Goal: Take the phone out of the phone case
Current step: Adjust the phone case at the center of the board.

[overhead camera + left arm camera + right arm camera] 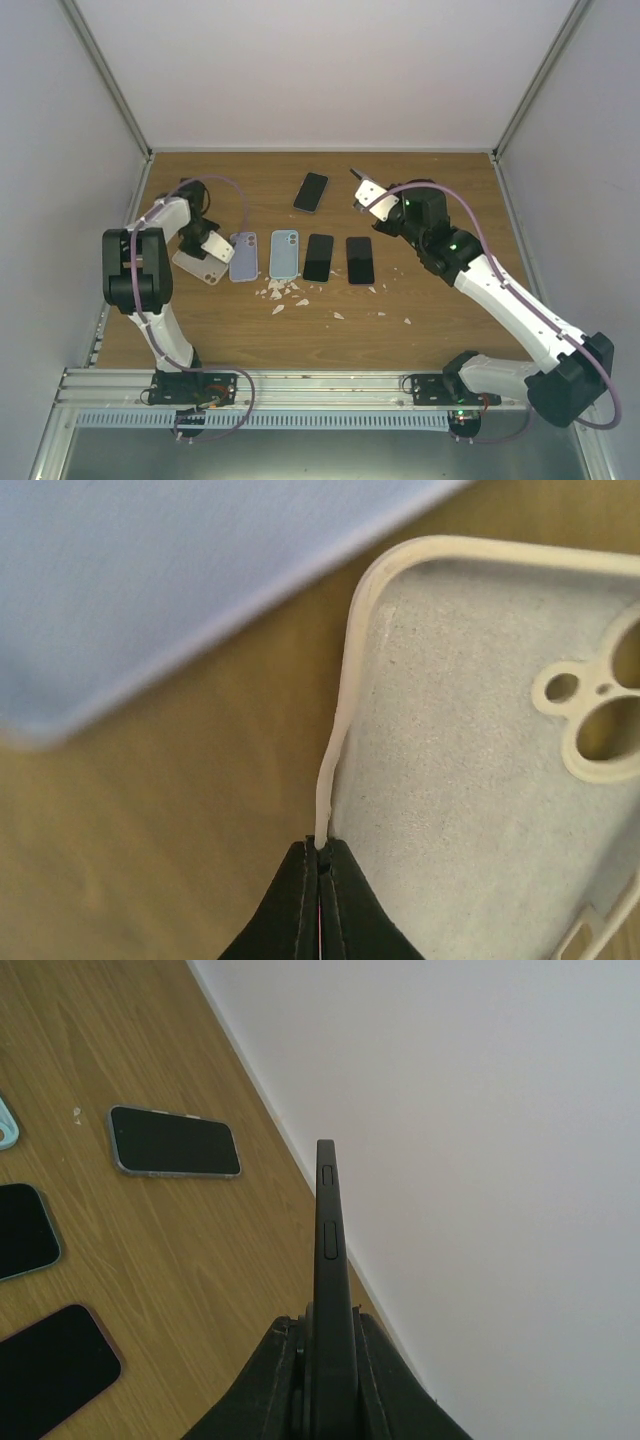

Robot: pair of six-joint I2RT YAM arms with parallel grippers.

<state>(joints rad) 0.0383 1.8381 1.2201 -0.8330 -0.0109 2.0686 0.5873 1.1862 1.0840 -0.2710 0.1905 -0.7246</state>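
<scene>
The left claw (322, 865) is pinching shut on the thin side rim of a cream phone case (470, 780), its 2 dark fingers meeting with only the rim between them. The case is lying open side up at the left end of the desk (440, 300), showing its pale lining and the camera cutouts, with no phone sitting in it. Just beside it a lavender case (243, 257) is lying flat, then a light blue case (284, 254), both open side up. The row is continuing rightward with 2 dark phones, the nearer (318, 257) beside the blue case and the farther (360, 260) next to it. A tilted dark phone (311, 191) is lying apart, toward the back wall. Small white scraps (285, 292) are lying scattered on the wood in front of the row. The right claw (330, 1360) is gripping a black phone (330, 1240) by its lower end, holding it edge-on and raised clear of the desk near the back, its side buttons facing the wrist camera. Whether that phone is wearing a case is not clear.
</scene>
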